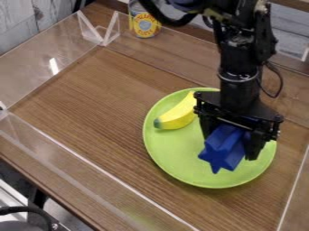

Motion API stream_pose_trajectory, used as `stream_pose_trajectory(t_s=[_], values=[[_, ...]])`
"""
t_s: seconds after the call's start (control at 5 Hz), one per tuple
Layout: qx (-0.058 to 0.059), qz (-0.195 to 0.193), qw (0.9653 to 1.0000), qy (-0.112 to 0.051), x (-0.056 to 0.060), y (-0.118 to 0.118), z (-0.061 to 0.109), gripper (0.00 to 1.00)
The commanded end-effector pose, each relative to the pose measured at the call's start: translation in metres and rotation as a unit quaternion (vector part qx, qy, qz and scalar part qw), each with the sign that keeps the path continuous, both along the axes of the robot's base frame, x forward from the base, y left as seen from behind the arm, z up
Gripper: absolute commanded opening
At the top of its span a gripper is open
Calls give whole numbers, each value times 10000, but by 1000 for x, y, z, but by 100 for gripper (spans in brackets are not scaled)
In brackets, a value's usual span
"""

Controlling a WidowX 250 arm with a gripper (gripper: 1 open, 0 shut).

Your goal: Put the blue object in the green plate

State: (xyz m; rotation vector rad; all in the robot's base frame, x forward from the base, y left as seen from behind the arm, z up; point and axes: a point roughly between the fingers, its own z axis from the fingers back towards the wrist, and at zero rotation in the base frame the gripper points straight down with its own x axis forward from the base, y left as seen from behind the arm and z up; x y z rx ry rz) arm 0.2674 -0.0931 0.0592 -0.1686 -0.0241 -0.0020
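Observation:
The blue object (222, 151), an angular royal-blue block, is held over the right half of the green plate (172, 159). My gripper (232, 137) hangs straight down over it. It is closed on the block, with one dark finger (205, 124) at the block's left side and the other at its right. The fingers hide the block's upper part.
A yellow toy banana (179, 115) lies on the plate's left part, close to the left finger. Clear plastic walls (36, 63) ring the wooden table (97, 99). A yellow-labelled tin (146, 25) and a clear stand (100, 32) sit at the back.

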Motion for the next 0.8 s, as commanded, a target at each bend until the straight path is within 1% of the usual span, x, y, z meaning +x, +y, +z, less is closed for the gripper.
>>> stream_pose_trajectory(t_s=[0.0, 0.4, 0.6], values=[[26, 72, 9998, -185, 6, 2, 13, 100], [80, 161, 9995, -266, 9, 3, 24, 100], [88, 209, 9993, -304, 11, 3, 29, 100]])
